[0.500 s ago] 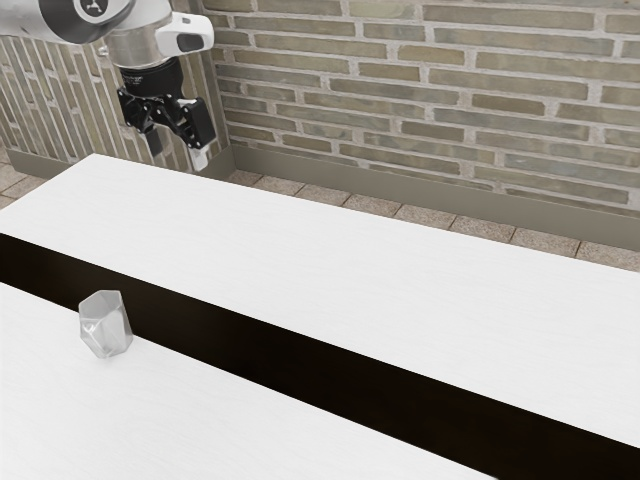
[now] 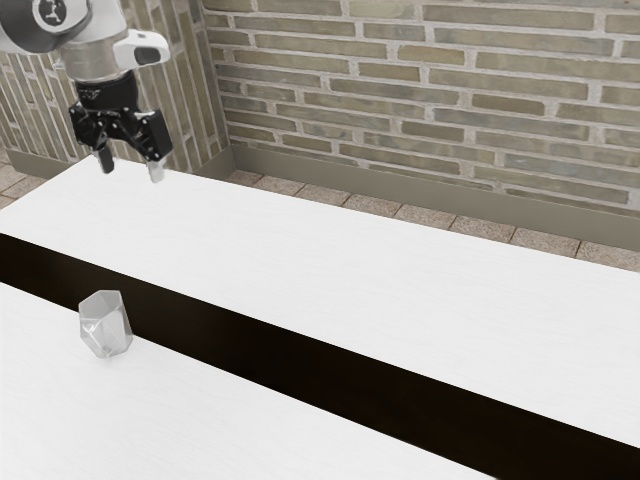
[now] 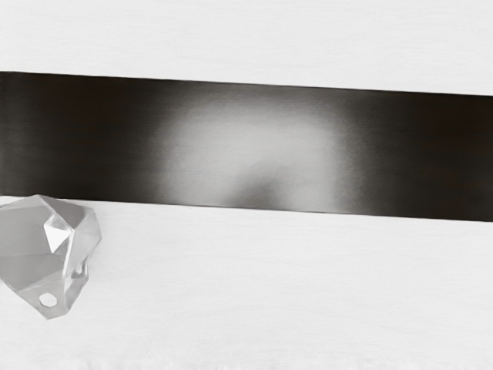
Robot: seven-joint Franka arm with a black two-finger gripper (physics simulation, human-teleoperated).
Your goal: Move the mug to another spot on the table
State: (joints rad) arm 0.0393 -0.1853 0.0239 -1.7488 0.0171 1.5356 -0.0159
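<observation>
And there's the mug (image 2: 102,323), pale grey and faceted like cut glass, standing upright on the near white strip of the table (image 2: 350,260), at the exterior view's left. It sits just beside the black band (image 2: 300,370) that crosses the tabletop. From the wrist camera the mug (image 3: 46,254) is seen from above, all angled facets, partly cut off by the picture's edge. A small nub with one hole pokes out of one side; whether that is a handle is hard to say. A blurred pale patch lies over the black band (image 3: 431,154), and I can't tell what it is.

Well apart from the mug, up over the table's far edge, the gripper (image 2: 130,172) hangs with fingers spread wide and nothing between them. The arm above it is cut off, with the brick wall (image 2: 450,90) behind.
</observation>
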